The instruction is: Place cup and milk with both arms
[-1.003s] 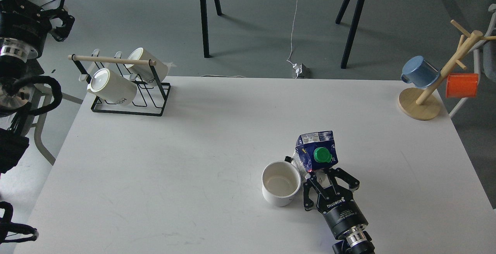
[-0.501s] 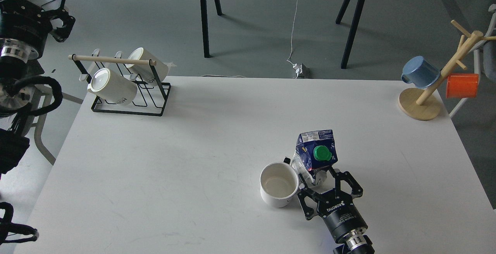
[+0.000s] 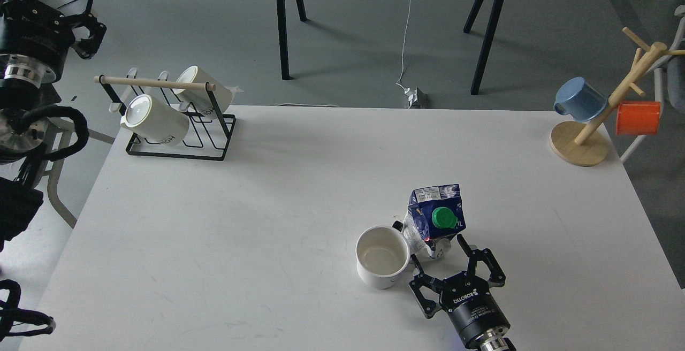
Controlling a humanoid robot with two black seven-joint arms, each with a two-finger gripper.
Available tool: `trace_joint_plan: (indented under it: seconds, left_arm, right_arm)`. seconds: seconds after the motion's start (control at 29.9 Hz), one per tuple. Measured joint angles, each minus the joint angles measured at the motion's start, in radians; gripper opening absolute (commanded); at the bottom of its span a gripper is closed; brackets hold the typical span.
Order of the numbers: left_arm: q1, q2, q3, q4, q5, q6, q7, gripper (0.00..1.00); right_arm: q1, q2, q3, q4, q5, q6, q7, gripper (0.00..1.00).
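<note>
White worktop (image 3: 225, 233) fills most of the view. Black wire rack (image 3: 176, 126) with a wooden bar sits at the far-left corner, two white mugs (image 3: 155, 120) lying tilted on it, mouths down. Wooden mug tree (image 3: 604, 110) at the far-right corner, a blue mug (image 3: 579, 99) hung on its left side and an orange mug (image 3: 638, 117) on its right. My left arm comes in at the upper-left edge, off the worktop; left gripper (image 3: 88, 24) is small and dark over the floor, its jaws spread open. My right gripper (image 3: 455, 268) is low centre-right above the worktop, jaws spread wide, holding nothing, fingertips just short of the carton. Milk carton (image 3: 434, 216), dark blue with a green cap, stands on the worktop centre-right, tilted a little, crumpled pale bit at its base. White cup (image 3: 381, 257) stands upright, mouth up, just left of the carton and near-touching it, inside looks bare. Cup sits just left of my right gripper's left finger; contact between them I can't tell.
</note>
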Motion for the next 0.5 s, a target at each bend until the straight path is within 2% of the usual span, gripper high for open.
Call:
trace_joint_plan:
  seconds: [0.23,0.5]
  left_arm:
    - [0.002,0.001,0.000,0.000,-0.001,-0.004,0.000,1.00]
    - [0.002,0.007,0.000,0.000,-0.003,-0.010,0.000,1.00]
  right_arm:
    - [-0.091,-0.029,0.003,0.073,-0.002,0.000,-0.002,0.96]
    - [-0.171,-0.223,0.068,0.212,-0.006,0.000,-0.002,0.96]
